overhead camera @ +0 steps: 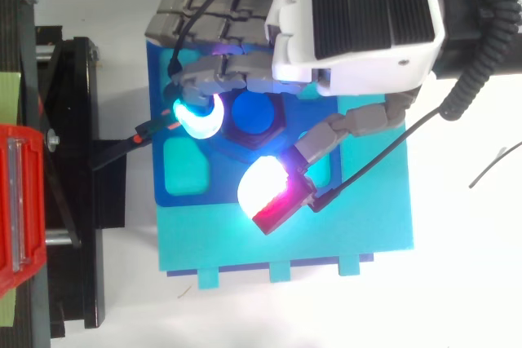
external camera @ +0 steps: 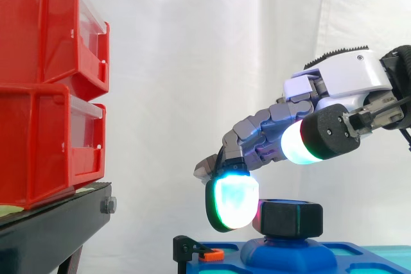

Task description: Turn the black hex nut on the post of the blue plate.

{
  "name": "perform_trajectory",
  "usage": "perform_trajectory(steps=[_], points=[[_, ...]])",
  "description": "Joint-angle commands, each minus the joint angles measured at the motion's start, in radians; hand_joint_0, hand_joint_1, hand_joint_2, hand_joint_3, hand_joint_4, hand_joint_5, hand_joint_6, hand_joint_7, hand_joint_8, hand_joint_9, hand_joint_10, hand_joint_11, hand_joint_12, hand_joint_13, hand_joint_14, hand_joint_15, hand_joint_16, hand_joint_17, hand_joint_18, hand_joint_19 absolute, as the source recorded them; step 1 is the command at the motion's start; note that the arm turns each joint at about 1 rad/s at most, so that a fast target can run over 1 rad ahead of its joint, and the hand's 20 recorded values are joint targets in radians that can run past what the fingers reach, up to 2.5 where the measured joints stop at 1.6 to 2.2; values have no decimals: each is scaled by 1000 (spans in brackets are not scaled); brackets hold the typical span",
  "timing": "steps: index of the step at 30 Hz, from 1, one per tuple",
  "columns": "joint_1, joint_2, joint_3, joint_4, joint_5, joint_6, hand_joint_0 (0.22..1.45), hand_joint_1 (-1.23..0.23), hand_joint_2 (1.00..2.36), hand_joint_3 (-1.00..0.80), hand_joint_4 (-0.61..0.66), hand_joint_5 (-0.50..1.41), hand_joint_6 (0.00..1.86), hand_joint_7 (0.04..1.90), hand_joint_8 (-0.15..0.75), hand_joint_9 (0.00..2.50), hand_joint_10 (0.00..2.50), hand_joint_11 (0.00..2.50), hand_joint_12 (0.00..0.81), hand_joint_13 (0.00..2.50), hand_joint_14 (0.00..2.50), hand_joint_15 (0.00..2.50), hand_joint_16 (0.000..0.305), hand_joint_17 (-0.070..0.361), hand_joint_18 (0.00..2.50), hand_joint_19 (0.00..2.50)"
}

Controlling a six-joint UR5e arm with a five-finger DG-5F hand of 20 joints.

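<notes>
- The robot hand (external camera: pixel 347 85) reaches in from the right of the side view and is spread loosely over the blue plastic plate (overhead camera: pixel 161 79).
- The black six-sided nut (external camera: pixel 290 217) sits on the plate's rounded blue post (overhead camera: pixel 254 113), near the plate's middle.
- One bent finger's cyan-green glowing pad (external camera: pixel 232 200) is level with the nut, touching or just beside its left face.
- The thumb's white-and-red glowing pad (external camera: pixel 300 142) is raised above the nut, apart from it, so nothing is pinched.
- The plate lies on a flat turquoise board (overhead camera: pixel 359 226).
- Two stacked red plastic bins (external camera: pixel 45 81) stand on a black metal stand (external camera: pixel 51 229) at the left, well apart from the nut.
</notes>
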Motion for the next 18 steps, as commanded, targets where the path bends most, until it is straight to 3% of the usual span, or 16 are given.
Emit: perform_trajectory(steps=[1,10,18], points=[[-7,-1,0,0,-12,0,470,-345,1000,-500,207,-209,502,1100,241,151,0,2,372,144,0,19,58,131,0,49],[-30,1,16,3,-50,2,471,-345,1000,-500,209,-209,502,1098,242,152,0,1,373,144,0,15,58,131,0,62],[-32,1,43,-3,-54,3,471,-346,1000,-500,209,-209,502,1094,242,152,0,9,372,145,0,15,58,131,0,62]])
